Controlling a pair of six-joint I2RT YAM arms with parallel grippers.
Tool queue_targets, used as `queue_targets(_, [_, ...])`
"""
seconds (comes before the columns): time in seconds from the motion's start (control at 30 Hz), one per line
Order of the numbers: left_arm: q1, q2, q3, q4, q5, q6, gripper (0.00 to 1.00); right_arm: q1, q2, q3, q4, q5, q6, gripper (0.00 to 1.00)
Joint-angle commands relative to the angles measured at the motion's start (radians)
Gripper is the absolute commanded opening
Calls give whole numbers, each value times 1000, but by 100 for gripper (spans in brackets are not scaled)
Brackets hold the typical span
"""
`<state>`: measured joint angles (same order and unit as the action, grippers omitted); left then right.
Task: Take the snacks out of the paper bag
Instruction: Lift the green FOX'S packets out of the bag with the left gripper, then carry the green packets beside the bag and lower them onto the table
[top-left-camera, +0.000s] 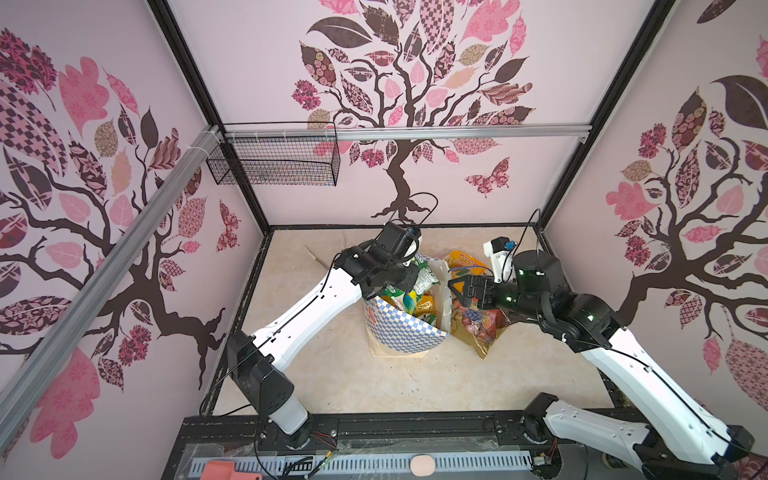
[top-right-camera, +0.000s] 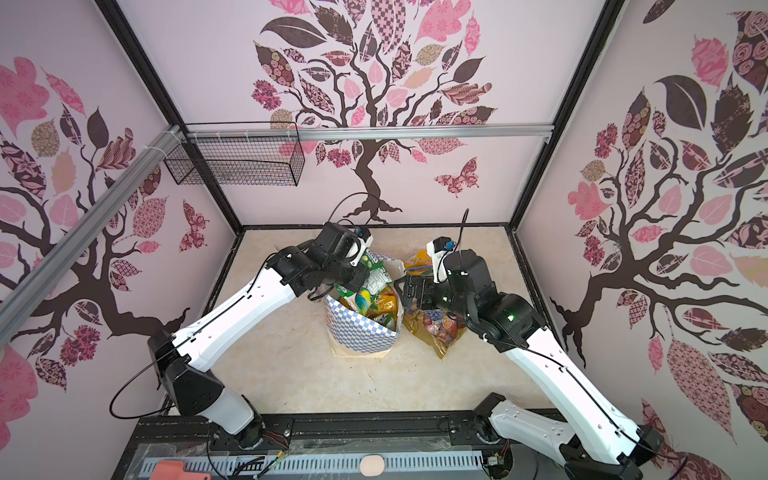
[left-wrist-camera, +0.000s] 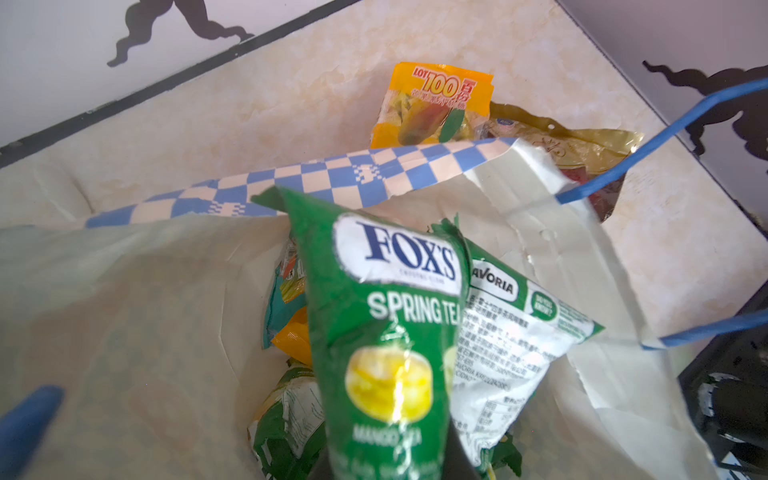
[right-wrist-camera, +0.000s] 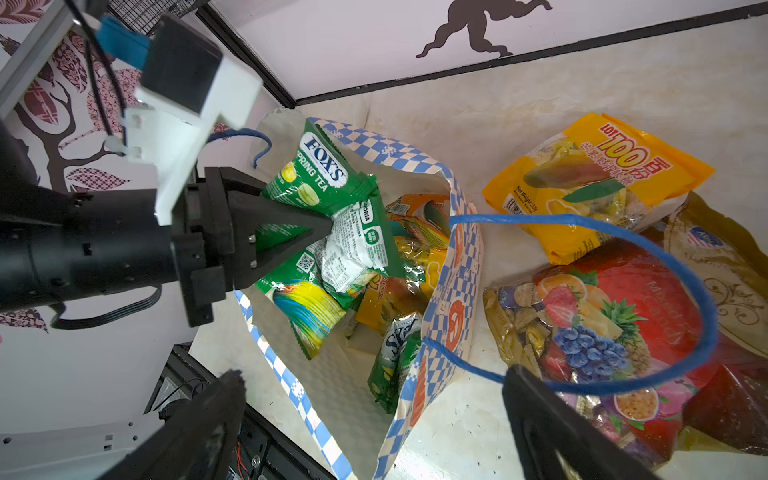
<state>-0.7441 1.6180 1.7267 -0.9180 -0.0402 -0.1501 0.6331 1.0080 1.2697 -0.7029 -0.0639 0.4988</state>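
Green packets clamped lengthwise in left jaws, logo ends outward; right jaws spread.

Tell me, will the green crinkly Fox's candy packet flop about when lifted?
Probably floppy: the green crinkly Fox's candy packet bends over where the left gripper pinches it. Likely light, since that one pinch holds it up at the mouth of the blue-and-white checked paper bag. Its glossy film might slip.
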Motion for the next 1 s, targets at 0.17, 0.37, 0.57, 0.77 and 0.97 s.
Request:
queue_targets(0.17, [-42, -97, 164, 66, 30, 23, 0, 2, -40, 34, 59, 6, 33, 100])
queue_targets(0.37, [-70, -196, 173, 65, -37, 20, 0, 3, -70, 45, 92, 3, 40, 100])
queue_targets(0.57, [-74, -386, 63, 42, -126, -6, 0, 2, -90, 10, 135, -23, 27, 100])
queue_targets(0.77, [-41, -604, -138, -12, -293, -86, 0, 3, -98, -28, 185, -36, 17, 100])
queue_targets(0.97, [55, -753, -329, -101, -385, -190, 0, 2, -75, -39, 182, -29, 9, 100])
